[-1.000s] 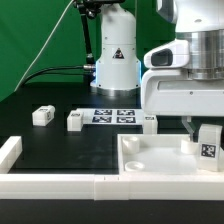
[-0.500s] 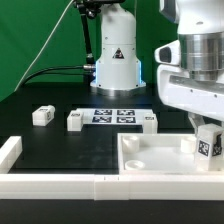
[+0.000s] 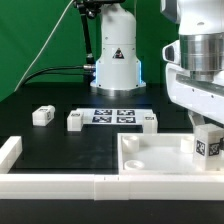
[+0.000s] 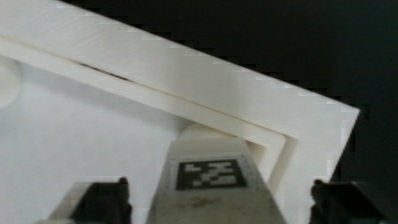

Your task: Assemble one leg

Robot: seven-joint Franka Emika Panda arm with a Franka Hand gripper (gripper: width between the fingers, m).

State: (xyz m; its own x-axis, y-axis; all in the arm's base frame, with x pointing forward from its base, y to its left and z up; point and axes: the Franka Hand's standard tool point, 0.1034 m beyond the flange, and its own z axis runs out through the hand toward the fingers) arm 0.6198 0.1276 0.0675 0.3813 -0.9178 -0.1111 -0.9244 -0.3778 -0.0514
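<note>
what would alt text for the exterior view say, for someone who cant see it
A robot gripper holds a white tagged leg upright over the near right corner of a large white tray-like piece, seen from the exterior view. Three more legs lie on the black table beside the marker board.

leg [image 4: 214, 178] cut off, end effector [image 4: 215, 205] too

Backdrop: green wall [image 3: 35, 30] behind the scene.
Table: black top [image 3: 60, 145], evenly lit.
Front edge: white rail [image 3: 60, 185].
Cables: black [image 3: 50, 68], trailing across the backdrop.
</note>
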